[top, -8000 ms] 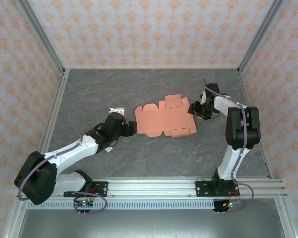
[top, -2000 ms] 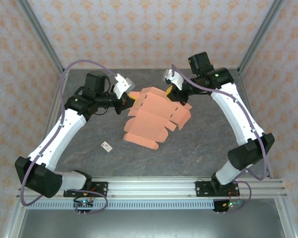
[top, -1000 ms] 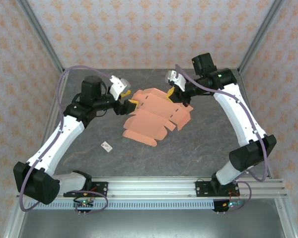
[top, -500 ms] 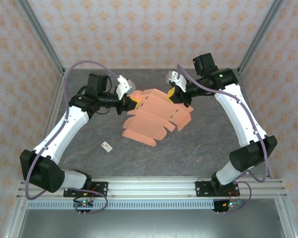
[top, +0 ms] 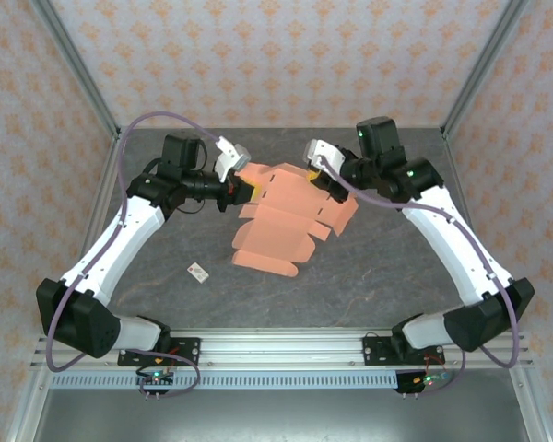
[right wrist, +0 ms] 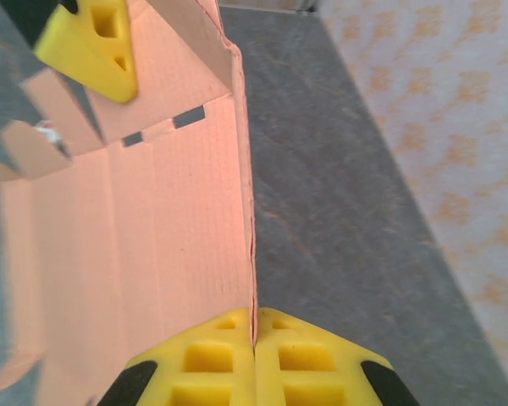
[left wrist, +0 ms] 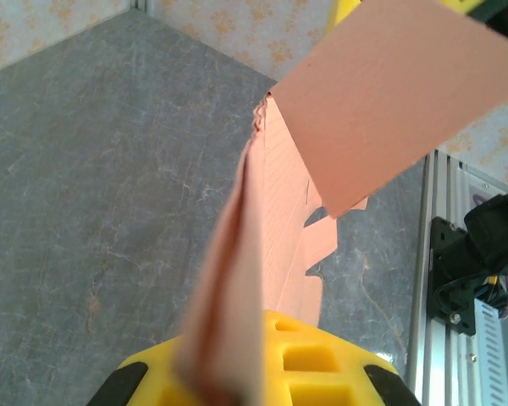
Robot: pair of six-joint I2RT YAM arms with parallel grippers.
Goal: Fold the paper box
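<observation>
The paper box [top: 286, 216] is an unfolded salmon-orange die-cut sheet held up between both grippers above the middle of the table, its lower flaps hanging toward the near side. My left gripper [top: 244, 184] is shut on the sheet's left edge. In the left wrist view the cardboard [left wrist: 381, 93] runs edge-on out of the gripper [left wrist: 254, 372]. My right gripper [top: 324, 180] is shut on the right edge. In the right wrist view the sheet [right wrist: 152, 220] is pinched between the yellow fingers at the gripper [right wrist: 255, 338], and a left yellow finger [right wrist: 97, 51] shows at the far end.
A tiny white tag [top: 198, 271] lies on the grey table at the left front. The aluminium rail [top: 286, 345] with both arm bases runs along the near edge. Patterned walls close off the back and both sides.
The left gripper came in to the sheet's left edge and shut on it. The right arm rose and shut its gripper on the right edge, and the sheet tilted a little.
</observation>
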